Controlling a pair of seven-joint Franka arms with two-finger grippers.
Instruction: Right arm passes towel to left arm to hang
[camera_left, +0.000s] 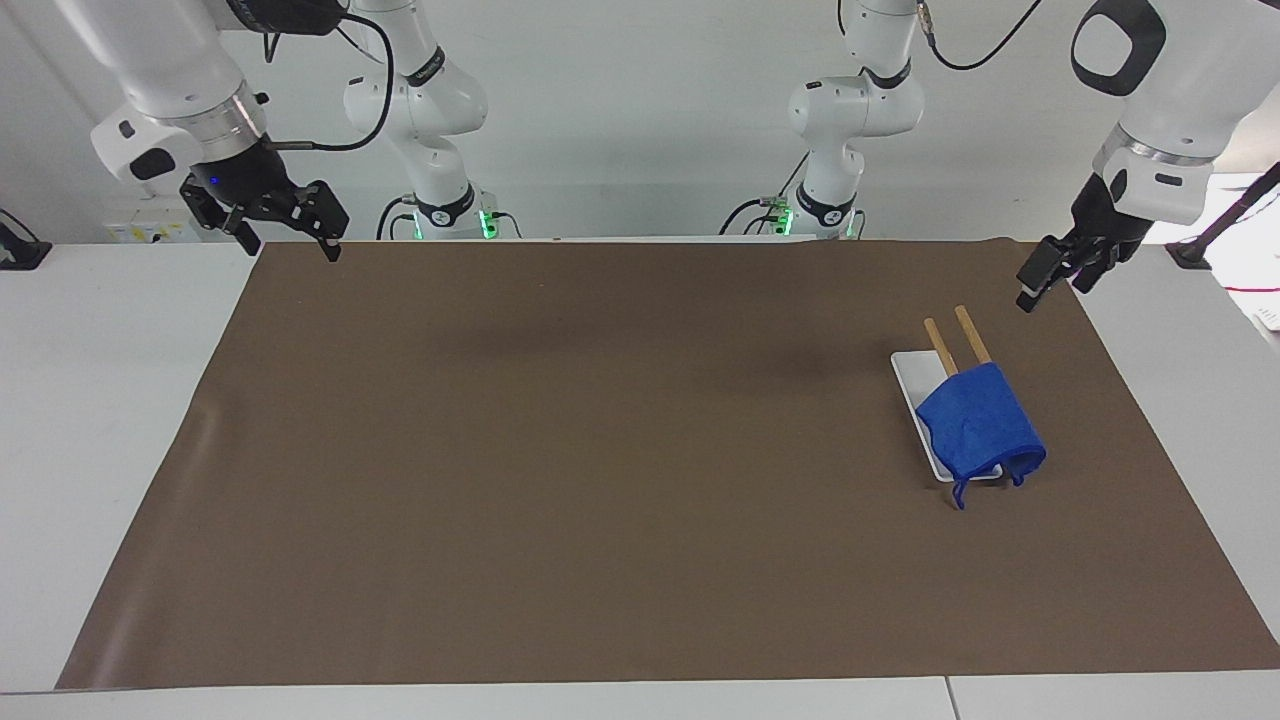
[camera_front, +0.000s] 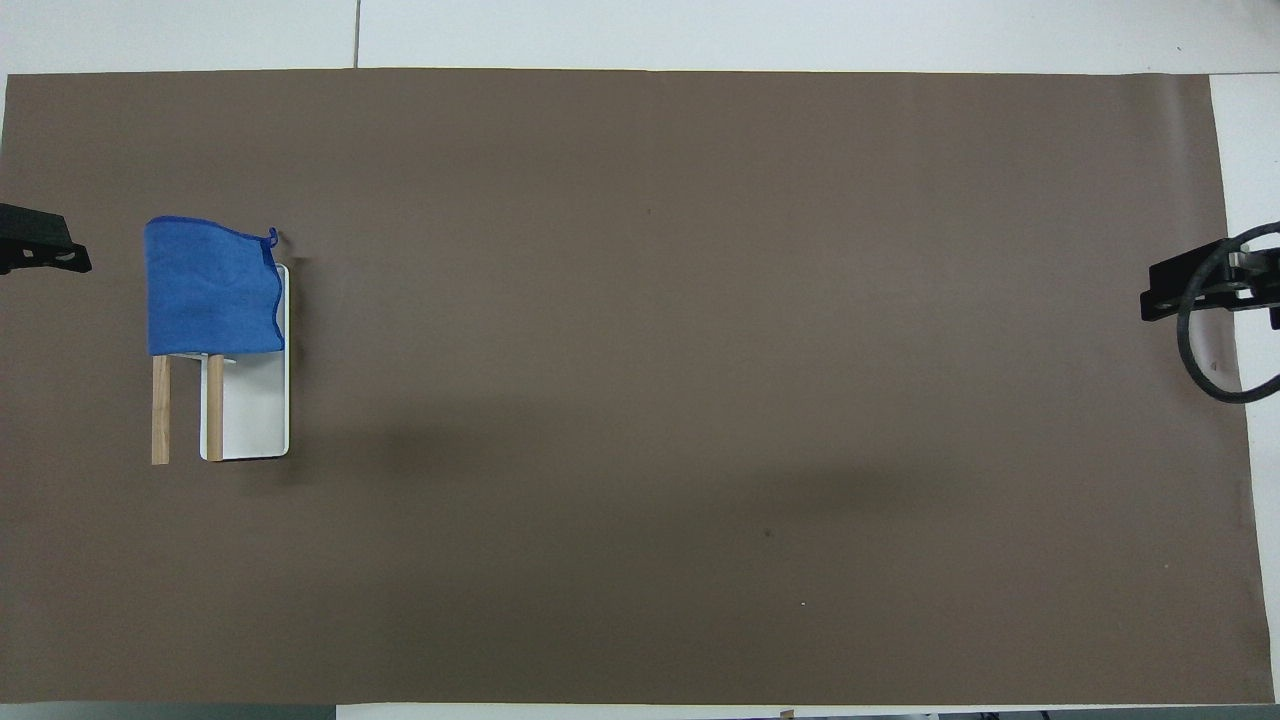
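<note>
The small bright blue soft towel (camera_left: 978, 420) is hanging draped over the two light wooden bars (camera_left: 957, 338) of a rack with a flat white rectangular base (camera_left: 913, 378). This rack is standing on the brown mat (camera_left: 600, 450) that is covering the white worktop (camera_left: 100, 400), toward the left arm's end. The towel's thin blue loop (camera_left: 960, 494) is dangling at the corner farther from the robots, by the end of the white base.

The left arm (camera_left: 1165, 90), the big white one with the black-ringed joint cap, is holding its black gripper (camera_left: 1052, 270) up in the air over the mat's corner at its own end, well apart from the towel and carrying nothing. Its fingers are apart; in the overhead view only a black tip (camera_front: 40, 252) is showing at the edge.

The right arm (camera_left: 170, 80), the big white one with the looping black cable, is waiting with its blue-lit black gripper (camera_left: 285, 232) hanging over the mat's corner at its own end. Its fingers (camera_left: 325, 232) are standing spread apart and are gripping nothing.

Two smaller white arms with green-lit bases (camera_left: 440, 215) are standing along the worktop's edge at the robots' end.
</note>
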